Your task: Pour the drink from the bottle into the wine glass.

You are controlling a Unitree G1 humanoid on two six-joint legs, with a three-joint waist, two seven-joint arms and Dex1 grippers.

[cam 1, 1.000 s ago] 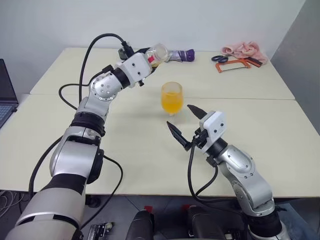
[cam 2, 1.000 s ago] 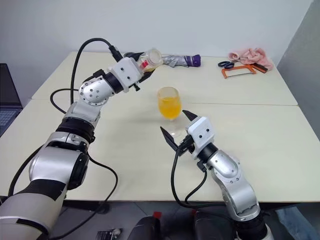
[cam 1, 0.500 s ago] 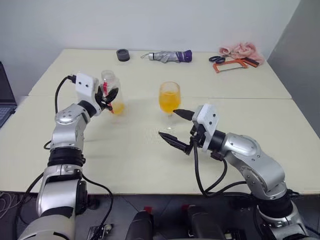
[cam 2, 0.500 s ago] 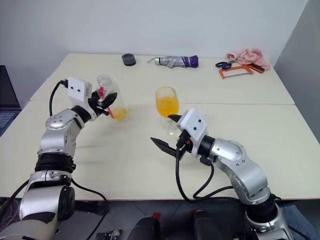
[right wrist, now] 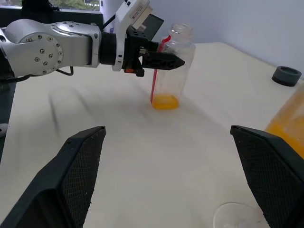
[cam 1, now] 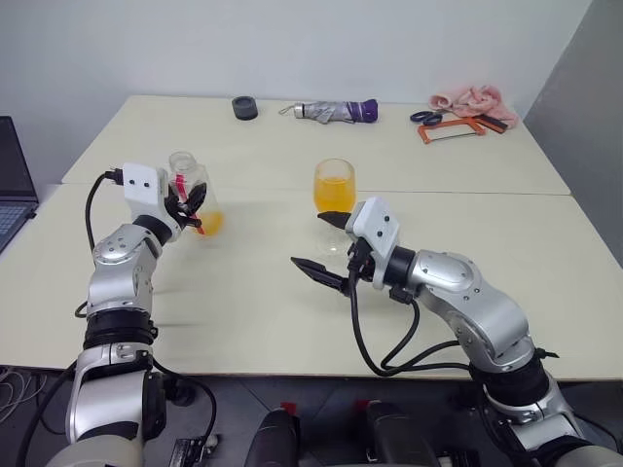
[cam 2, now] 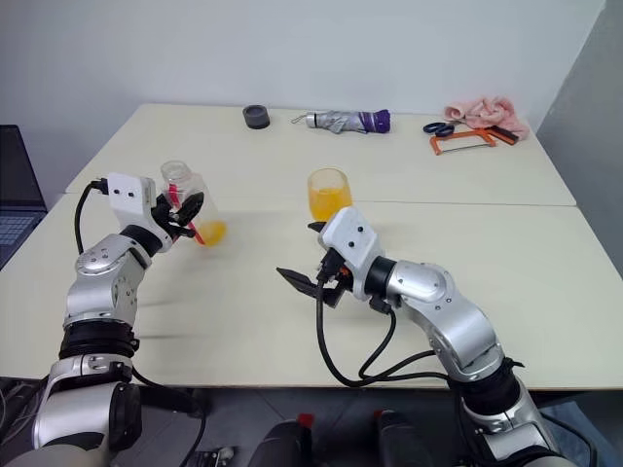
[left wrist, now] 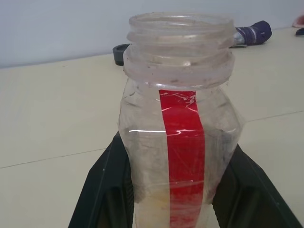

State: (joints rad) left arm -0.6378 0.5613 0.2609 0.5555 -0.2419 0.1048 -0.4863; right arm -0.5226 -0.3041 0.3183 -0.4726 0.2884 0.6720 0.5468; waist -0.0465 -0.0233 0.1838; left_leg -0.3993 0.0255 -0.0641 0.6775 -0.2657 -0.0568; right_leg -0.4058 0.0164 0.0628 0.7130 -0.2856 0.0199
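The bottle (cam 1: 191, 193) is clear with a red strip and an open neck. It stands upright at the left of the table, and a little orange drink (cam 1: 211, 224) sits in its bottom. My left gripper (cam 1: 187, 201) is shut on it, one finger against each side, as the left wrist view shows (left wrist: 178, 142). The wine glass (cam 1: 334, 188) stands mid-table, holding orange drink to above half. My right gripper (cam 1: 309, 238) is open just in front of the glass, pointing left, with nothing between its fingers.
Along the far edge lie a black round cap (cam 1: 244, 107), a folded silver-and-purple umbrella (cam 1: 331, 110), scissors with an orange-framed saw (cam 1: 450, 125) and a pink cloth (cam 1: 474, 96). A laptop (cam 1: 14, 185) sits at the far left. A seam (cam 1: 487, 193) joins the two tables.
My left arm swung the bottle from tilted high behind the glass down and to the left, and turned it upright on the table. My right gripper moved a little left, staying open.
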